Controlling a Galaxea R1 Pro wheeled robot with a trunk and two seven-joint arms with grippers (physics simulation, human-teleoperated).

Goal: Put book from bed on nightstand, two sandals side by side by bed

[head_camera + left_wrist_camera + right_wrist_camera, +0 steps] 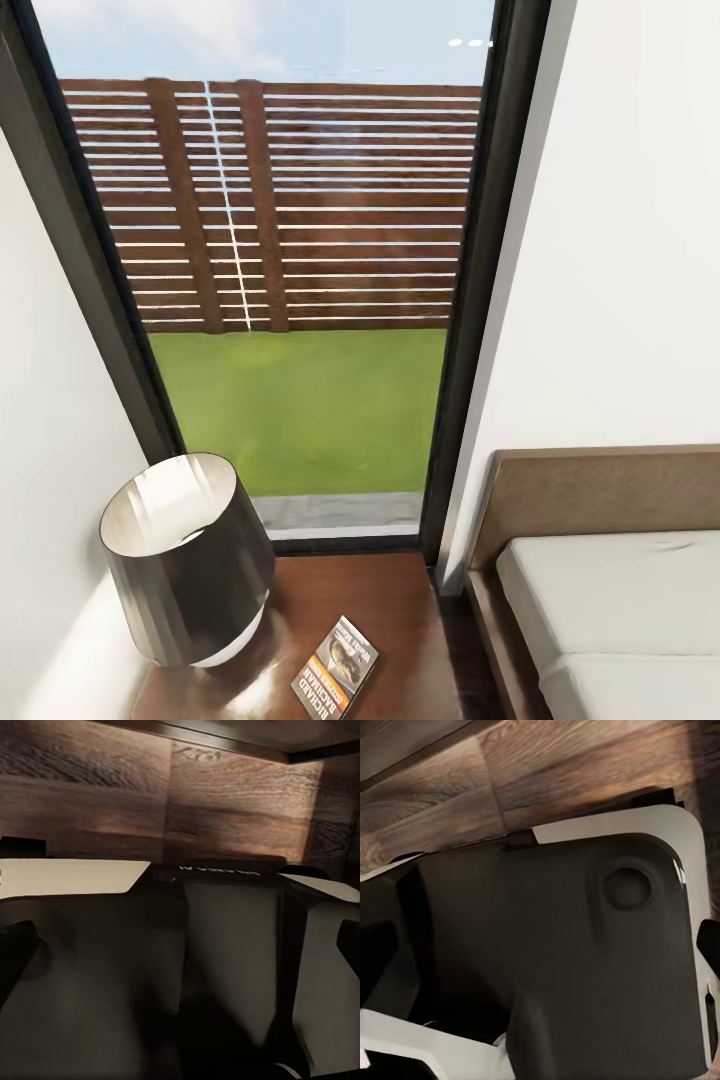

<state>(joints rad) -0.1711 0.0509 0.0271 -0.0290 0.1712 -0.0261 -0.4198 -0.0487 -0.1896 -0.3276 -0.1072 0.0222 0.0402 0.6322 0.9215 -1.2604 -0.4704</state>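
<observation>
Thin paperback book point(336, 668) flat on glossy wood nightstand point(400, 610), beside lamp point(186, 560)

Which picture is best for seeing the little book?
The head view is best: the book lies flat on the nightstand, beside the lamp, its cover lettering showing. The two wrist views look at robot parts and wood-plank floor, so they tell nothing about the book.

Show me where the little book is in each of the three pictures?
Head view: the book lies flat on the nightstand at the bottom, right of the lamp, left of the bed.
Left wrist view: not in it.
Right wrist view: not in it.
Shared landmark: the two wrist views share the brown wood-plank floor; the head view has no clear match for it.
</observation>
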